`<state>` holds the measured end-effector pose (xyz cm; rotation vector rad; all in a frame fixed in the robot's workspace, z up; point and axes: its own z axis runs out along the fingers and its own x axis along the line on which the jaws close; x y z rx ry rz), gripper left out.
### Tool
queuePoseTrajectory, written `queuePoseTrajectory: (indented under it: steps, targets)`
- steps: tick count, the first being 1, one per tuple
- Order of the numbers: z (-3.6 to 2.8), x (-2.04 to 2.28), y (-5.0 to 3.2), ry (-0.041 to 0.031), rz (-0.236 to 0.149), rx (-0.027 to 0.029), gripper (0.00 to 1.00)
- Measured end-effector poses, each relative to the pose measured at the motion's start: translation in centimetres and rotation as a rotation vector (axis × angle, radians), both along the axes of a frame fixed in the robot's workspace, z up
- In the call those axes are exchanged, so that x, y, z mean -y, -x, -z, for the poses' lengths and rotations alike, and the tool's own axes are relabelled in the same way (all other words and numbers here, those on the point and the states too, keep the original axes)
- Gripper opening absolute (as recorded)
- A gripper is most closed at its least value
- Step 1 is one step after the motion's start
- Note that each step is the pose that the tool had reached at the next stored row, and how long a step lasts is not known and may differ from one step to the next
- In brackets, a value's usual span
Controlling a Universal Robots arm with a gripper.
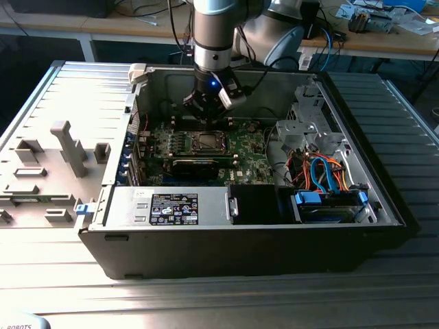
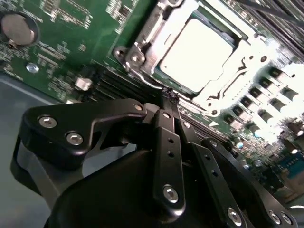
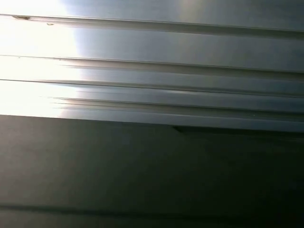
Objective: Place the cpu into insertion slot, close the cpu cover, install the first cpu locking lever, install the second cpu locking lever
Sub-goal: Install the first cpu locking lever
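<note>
- CPU, a flat square chip with a dull silver-grey metal top (image 2: 197, 50), sits in the insertion slot, a square socket with a silver metal frame (image 2: 142, 50) set in the green circuit board (image 2: 71, 42).
- Silver metal cover frame with cut-out centre (image 2: 232, 90) lies down around the chip; its edges border the chip top in the second wrist view.
- Thin wire locking lever (image 2: 147, 81) runs along the socket edge nearest the gripper.
- Black gripper (image 2: 169, 97) hangs just beside that socket edge; its slim fingers (image 2: 166, 128) are pressed together with no gap between the tips. Tips are at or on the wire lever; contact cannot be confirmed.
- Exterior view: gripper (image 1: 206, 122) reaches down into the open black computer case (image 1: 240, 247), directly above the far edge of the socket (image 1: 205, 142).
- Long black card (image 1: 195, 166) lies on the board, on the near side of the socket.
- Blue and orange cables (image 1: 322, 175) bundle at the exterior view's right of the case.
- Grey ribbed metal table (image 1: 89, 89) carries the case.
</note>
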<state>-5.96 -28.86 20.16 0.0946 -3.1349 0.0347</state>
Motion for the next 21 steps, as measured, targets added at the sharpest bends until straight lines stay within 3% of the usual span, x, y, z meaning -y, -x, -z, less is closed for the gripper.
queuePoseTrajectory:
  steps: [2, 5, 6, 8, 9, 16, 21]
  targets:
    - [0.08, 0.00, -0.44, 0.0002, 0.000, 0.0001, 0.11]
    - [0.01, -0.08, -0.42, 0.0008, 0.000, -0.0002, 0.11]
    - [-1.87, -0.25, -0.26, -0.0009, 0.000, 0.0098, 0.11]
    - [-2.50, -0.24, -0.11, -0.0006, 0.000, 0.0143, 0.11]
    - [-2.99, -0.24, 0.18, -0.0004, 0.000, 0.0202, 0.11]
    - [-3.32, -0.23, 2.29, -0.0004, 0.000, 0.0404, 0.11]
    - [-3.32, -0.39, 3.75, -0.0003, 0.000, 0.0486, 0.11]
